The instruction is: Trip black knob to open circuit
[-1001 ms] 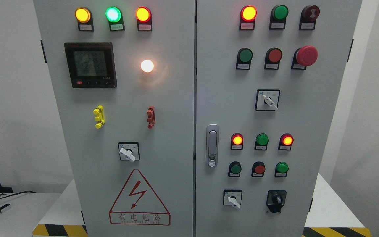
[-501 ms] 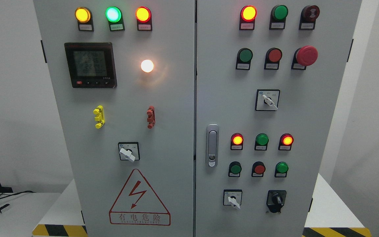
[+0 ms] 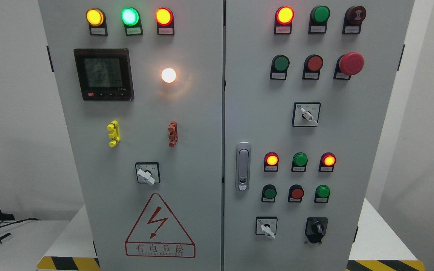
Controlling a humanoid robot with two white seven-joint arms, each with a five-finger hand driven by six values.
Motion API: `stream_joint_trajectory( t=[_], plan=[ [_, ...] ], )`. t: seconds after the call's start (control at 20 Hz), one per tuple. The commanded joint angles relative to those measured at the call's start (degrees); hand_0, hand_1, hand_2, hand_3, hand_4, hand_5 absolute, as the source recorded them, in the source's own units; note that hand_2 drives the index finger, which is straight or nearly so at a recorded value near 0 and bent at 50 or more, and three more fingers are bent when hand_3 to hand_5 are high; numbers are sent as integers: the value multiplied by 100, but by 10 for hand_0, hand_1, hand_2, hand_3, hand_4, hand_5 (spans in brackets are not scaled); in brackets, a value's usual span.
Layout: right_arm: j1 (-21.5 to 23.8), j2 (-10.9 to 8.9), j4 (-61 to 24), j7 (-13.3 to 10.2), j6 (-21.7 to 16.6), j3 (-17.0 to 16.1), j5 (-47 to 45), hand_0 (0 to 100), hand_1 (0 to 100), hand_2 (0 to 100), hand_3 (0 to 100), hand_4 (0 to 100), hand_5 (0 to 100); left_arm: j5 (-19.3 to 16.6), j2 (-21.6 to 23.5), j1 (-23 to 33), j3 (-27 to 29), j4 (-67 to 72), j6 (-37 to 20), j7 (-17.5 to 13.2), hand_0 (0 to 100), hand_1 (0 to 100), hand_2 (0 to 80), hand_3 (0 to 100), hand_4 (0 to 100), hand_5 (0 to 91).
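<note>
The black knob (image 3: 317, 228) sits on a black square plate at the lower right of the right cabinet door (image 3: 254, 113). Its pointer stands roughly upright, leaning slightly left. Neither of my hands nor arms shows anywhere in the head view.
A white-handled selector (image 3: 266, 228) is left of the black knob, with green and red buttons (image 3: 297, 193) and lit lamps (image 3: 329, 160) above. A red mushroom stop button (image 3: 351, 63), a door latch (image 3: 243, 166), a meter (image 3: 103, 73) and a hazard sign (image 3: 159, 227) are on the cabinet.
Only the digits on the meter display have flickered; nothing else has moved.
</note>
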Motion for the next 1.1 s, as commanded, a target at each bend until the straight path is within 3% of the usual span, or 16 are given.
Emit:
stream_joint_trajectory(
  t=[0.0,0.25,0.55,0.7,0.85,0.9,1.05],
  plan=[
    [397,-236,-1012,-2,17,0,26,213,390,0,16,88,0,-176,-6,0,0,-2,2,-4,120,389,0,0,0,0],
    [907,-280,-1749,-2,8,193,26,221,406,0,155,182,0,-176,3,0,0,-2,2,-4,120,389,0,0,0,0],
    [1636,-412,-2902,-55,-79,193,9,225,531,20,264,217,133,-176,3,0,0,-2,2,-4,120,389,0,0,0,0],
    [2049,-412,-3456,-72,-377,132,-18,207,595,140,320,291,199,-176,-6,0,0,-2,2,-4,120,389,0,0,0,0],
    [2278,-412,-3667,-423,-869,184,-9,190,627,210,441,405,276,-176,3,0,0,7,2,-4,120,389,0,0,0,0],
    [2349,-412,-3737,-467,-1036,176,-18,186,640,231,478,455,333,-176,3,0,0,7,2,-4,120,389,0,0,0,0],
    [2612,-386,-4071,-564,-1555,141,0,188,661,297,614,635,666,-176,3,0,0,7,2,-4,120,389,0,0,0,0]
  ],
)
